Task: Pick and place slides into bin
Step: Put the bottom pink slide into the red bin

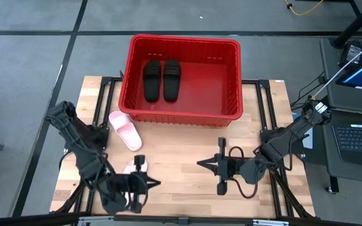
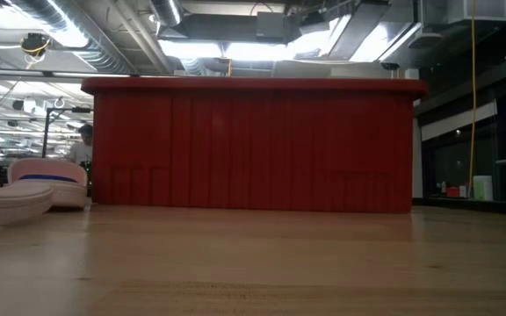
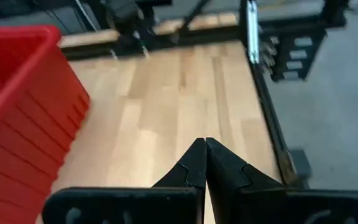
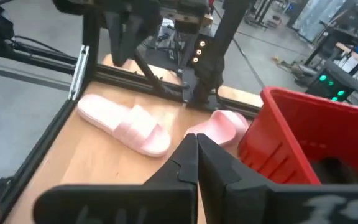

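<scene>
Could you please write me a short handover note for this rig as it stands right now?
Left hand: shut, empty, high above the table's near edge, beside one pink slide.
Right hand: shut, empty, near the table's middle front.
Red bin: at the far edge of the table.
Done: both black slides lie side by side in the bin.
Left: two pink slides on the table. One lies just in front of the bin's left corner; the other sits by the left arm, partly hidden in the high view. Both need picking and placing in the bin.
</scene>
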